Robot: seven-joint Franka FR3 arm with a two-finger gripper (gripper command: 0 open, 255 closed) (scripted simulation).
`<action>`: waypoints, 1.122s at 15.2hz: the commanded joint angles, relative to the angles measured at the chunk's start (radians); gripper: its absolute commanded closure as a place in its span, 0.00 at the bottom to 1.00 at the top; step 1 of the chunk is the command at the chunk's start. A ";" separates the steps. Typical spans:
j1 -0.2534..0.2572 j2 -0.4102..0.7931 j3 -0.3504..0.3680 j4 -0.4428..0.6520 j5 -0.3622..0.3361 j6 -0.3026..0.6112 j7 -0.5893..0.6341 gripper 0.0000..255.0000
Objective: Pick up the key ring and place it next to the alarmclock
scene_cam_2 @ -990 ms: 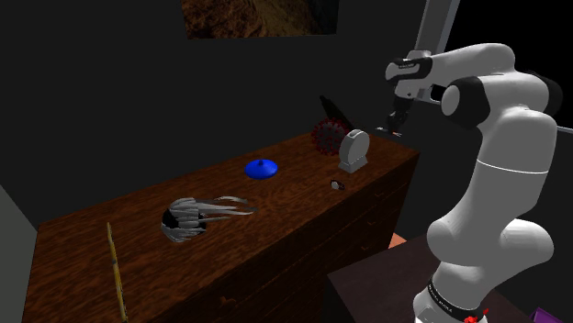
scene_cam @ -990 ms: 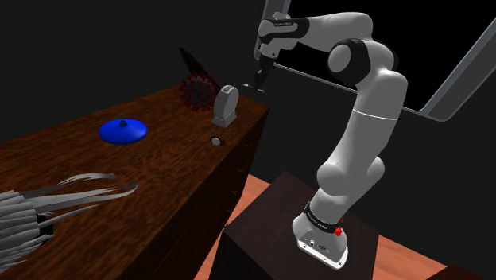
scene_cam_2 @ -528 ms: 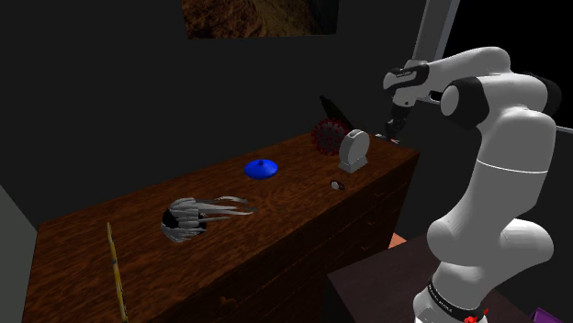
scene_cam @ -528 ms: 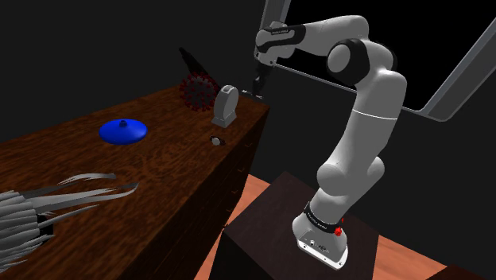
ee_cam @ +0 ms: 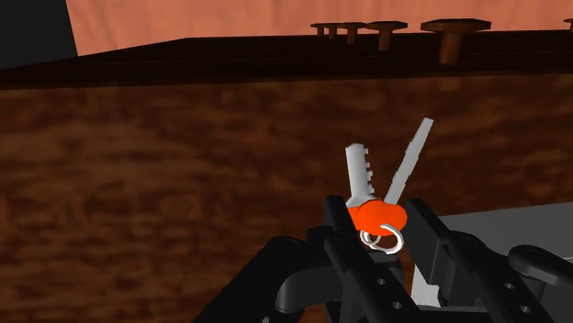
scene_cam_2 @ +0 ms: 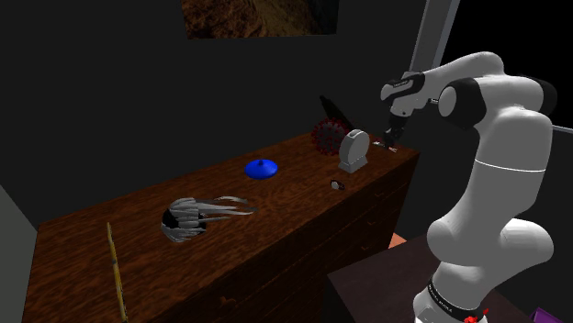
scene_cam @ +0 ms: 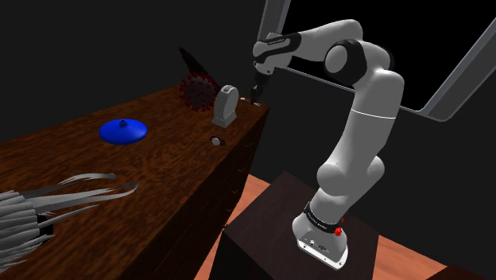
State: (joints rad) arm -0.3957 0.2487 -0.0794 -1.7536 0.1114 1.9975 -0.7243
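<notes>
My gripper [ee_cam: 378, 231] is shut on the key ring [ee_cam: 379, 217], an orange fob with a small wire loop and two grey keys [ee_cam: 360, 171] sticking out past the fingertips. In the shoulder view the gripper [scene_cam: 256, 95] hangs just above the dark wooden tabletop's far corner [scene_cam: 262, 111], close beside the grey alarm clock [scene_cam: 226, 106]. The second exterior view shows the gripper [scene_cam_2: 390, 138] just to the right of the alarm clock [scene_cam_2: 353, 150], low over the tabletop. In the wrist view a grey surface [ee_cam: 500, 225] lies right beside the fingers.
A small grey object [scene_cam: 215, 141] lies on the tabletop in front of the clock. A dark red spiky ball [scene_cam: 195, 90] and a blue lid [scene_cam: 123, 131] stand further along. A grey fringed thing [scene_cam: 48, 203] and a thin stick [scene_cam_2: 117, 266] lie at the near end.
The gripper has come down and shifted toward the alarm clock, carrying the key ring. The things on the table have not moved.
</notes>
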 commanded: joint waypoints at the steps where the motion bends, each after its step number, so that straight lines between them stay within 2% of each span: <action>1: -0.001 0.011 0.000 -0.013 0.002 0.024 -0.003 1.00; 14: -0.002 0.082 0.005 -0.100 0.018 0.181 -0.023 1.00; 17: -0.002 0.082 0.005 -0.100 0.018 0.181 -0.023 1.00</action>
State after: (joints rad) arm -0.3975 0.3309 -0.0744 -1.8511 0.1288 2.1758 -0.7468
